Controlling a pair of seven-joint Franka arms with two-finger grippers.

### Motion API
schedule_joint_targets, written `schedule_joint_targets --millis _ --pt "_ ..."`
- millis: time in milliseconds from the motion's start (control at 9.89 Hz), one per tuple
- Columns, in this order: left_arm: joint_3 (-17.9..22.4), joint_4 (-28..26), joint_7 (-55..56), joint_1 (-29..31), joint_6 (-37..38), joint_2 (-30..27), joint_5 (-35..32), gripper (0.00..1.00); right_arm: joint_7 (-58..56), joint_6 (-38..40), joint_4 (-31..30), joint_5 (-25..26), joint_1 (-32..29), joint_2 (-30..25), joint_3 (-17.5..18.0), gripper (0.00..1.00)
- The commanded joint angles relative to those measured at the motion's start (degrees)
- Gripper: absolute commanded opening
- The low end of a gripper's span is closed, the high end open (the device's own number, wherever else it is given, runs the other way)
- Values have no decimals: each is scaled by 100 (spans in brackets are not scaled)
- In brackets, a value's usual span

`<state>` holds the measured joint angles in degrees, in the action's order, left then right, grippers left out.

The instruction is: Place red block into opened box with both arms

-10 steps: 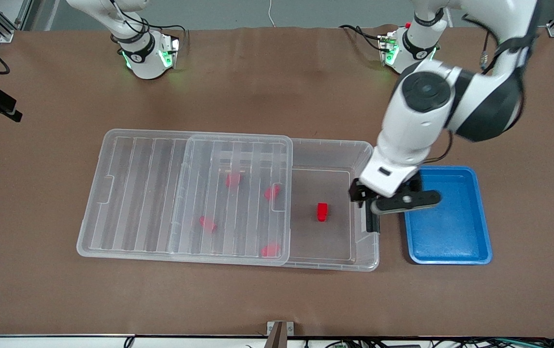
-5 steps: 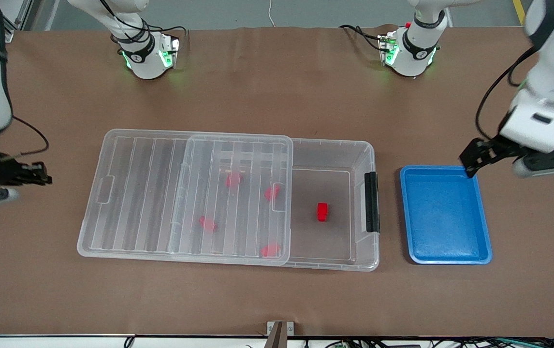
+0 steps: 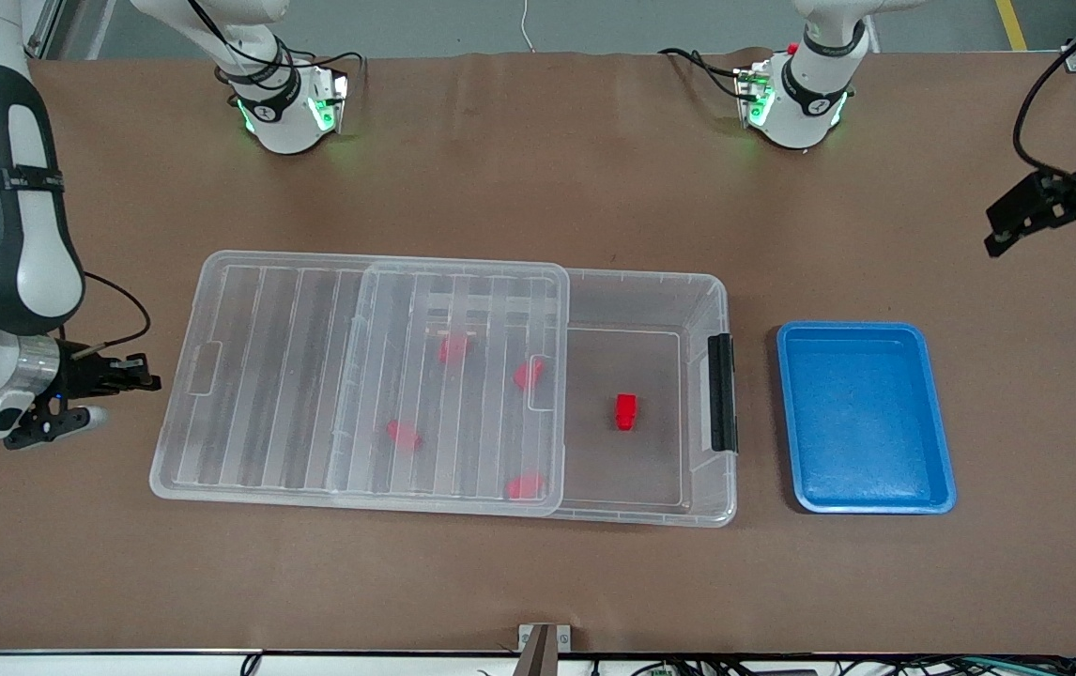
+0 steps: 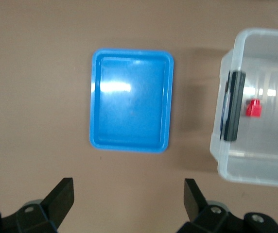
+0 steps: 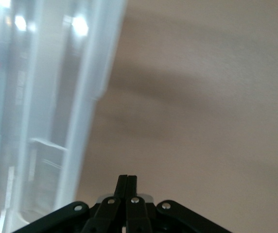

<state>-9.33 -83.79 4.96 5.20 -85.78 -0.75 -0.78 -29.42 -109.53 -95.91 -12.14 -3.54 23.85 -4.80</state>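
Brown table [image 3: 538,582]: box [image 3: 637,300] lay with lid [image 3: 313,376] slid half off, beside blue tray [image 3: 932,413].
Red block [image 3: 626,411] sat in the box's uncovered part. Left gripper [image 3: 1050,211] hung over the table's left-arm end, fingers wide, empty. Right gripper [image 3: 130,378] was by the lid's end, fingers pinched together, empty.

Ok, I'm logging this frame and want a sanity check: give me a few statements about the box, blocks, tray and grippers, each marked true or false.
1. A red block lies in the uncovered part of the box. True.
2. The lid covers the whole box. False: it is slid toward the right arm's end, leaving the latch end uncovered.
3. The blue tray holds a red block. False: nothing red in it.
4. The right gripper is shut, empty, beside the lid. True.
5. The left gripper grips the black latch. False: it is open, over the table.
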Motion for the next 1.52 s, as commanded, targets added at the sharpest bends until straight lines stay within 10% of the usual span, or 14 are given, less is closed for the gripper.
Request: schedule_joint_targets --millis 0,1416 --pt "448 -699 -101 -500 113 -381 174 100 85 90 -50 -287 326 -74 -12 0" --pt "476 -727 -92 -722 105 -338 113 100 815 -218 64 -1001 1769 137 6 0"
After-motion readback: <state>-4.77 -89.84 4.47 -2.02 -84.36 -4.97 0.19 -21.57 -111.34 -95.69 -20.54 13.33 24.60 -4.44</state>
